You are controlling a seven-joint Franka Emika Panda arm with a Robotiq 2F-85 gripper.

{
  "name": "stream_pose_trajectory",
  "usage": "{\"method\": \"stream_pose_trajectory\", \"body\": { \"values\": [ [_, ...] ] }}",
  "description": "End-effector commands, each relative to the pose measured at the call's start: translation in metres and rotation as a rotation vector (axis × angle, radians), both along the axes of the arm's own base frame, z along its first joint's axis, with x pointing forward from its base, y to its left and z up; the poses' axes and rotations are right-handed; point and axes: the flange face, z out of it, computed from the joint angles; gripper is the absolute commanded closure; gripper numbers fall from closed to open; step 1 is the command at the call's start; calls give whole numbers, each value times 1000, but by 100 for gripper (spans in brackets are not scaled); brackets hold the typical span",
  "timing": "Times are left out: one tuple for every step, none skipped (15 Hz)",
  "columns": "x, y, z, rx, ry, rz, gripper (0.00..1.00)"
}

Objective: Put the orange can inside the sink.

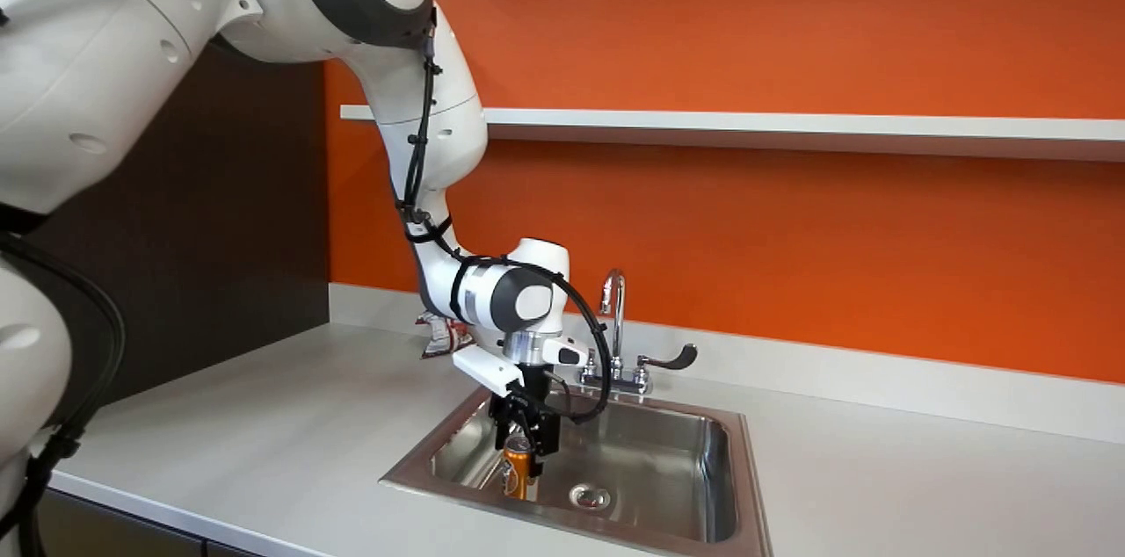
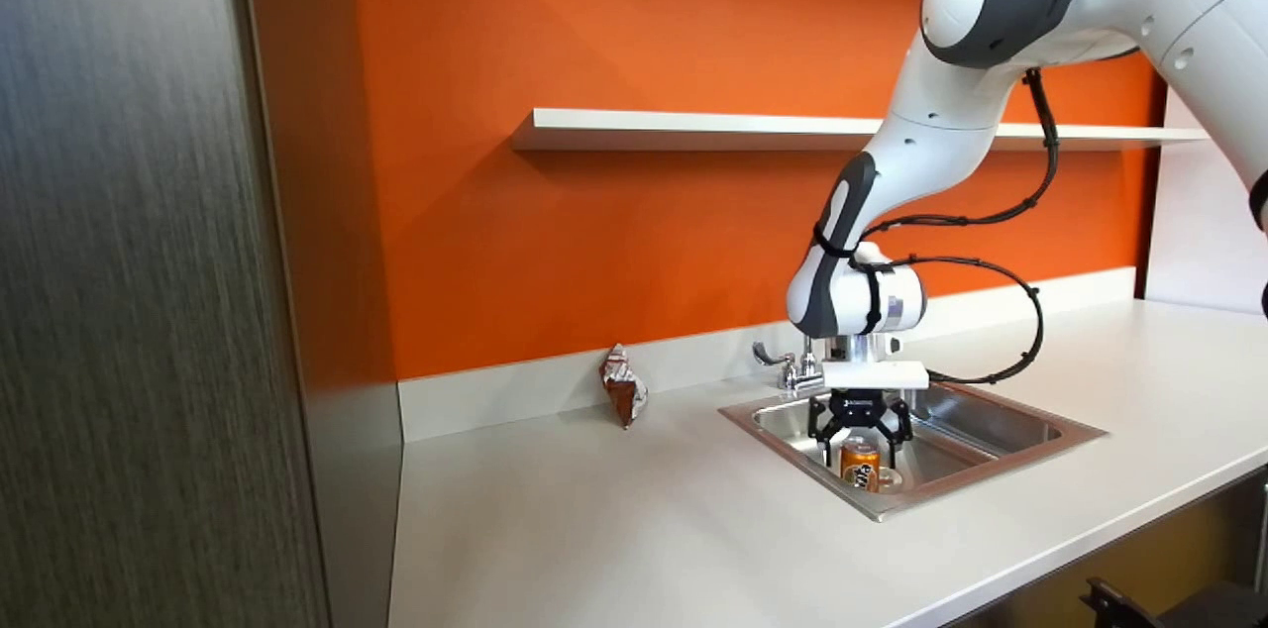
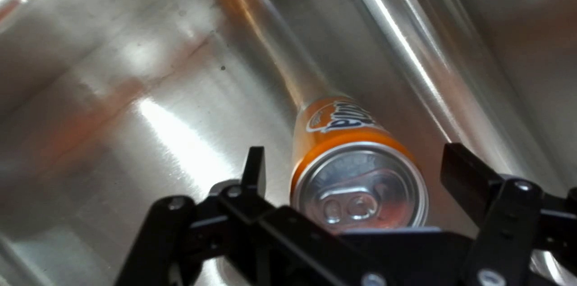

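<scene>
The can (image 3: 356, 164) stands upright inside the sink (image 1: 748, 487), left of the drain (image 1: 589, 497) in both exterior views and seemingly resting on the bottom. Over it, the gripper (image 2: 860, 455) reaches down below the rim with its fingers (image 3: 254, 171) spread well apart, one to each side of the can; the wrist view shows a gap on either side, and nothing is held.

The placing looks all but complete: the can is where the task wants it, and the step in hand appears to be the release, with only the retreat to come. The next move calls for a straight upward lift, fingers wide, so that neither one catches the can and tips it; a sideways start would risk a knock. Once above the sink, the arm (image 1: 453, 144) should also steer clear of the faucet (image 1: 618, 329), which rises at the sink's far edge.

Farther left, on the far side of the table (image 2: 594, 529) and close to the orange wall (image 2: 594, 242), a red-and-silver bag (image 2: 624, 386) sits well apart from the work.
</scene>
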Motion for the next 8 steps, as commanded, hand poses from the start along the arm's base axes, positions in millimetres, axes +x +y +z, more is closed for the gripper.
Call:
{"method": "stream_pose_trajectory", "body": {
  "values": [
    [1, 2, 8, 17, 6, -1, 0],
    [0, 2, 9, 10, 4, 0, 0],
    [0, 2, 11, 8, 4, 0, 0],
    [-1, 1, 12, 6, 3, -1, 0],
    [-1, 1, 14, 6, 1, -2, 0],
    [-1, 1, 16, 1, -1, -4, 0],
    [-2, 1, 17, 0, -2, -3, 0],
    [-2, 1, 19, -3, -4, -3, 0]
  ]
}}
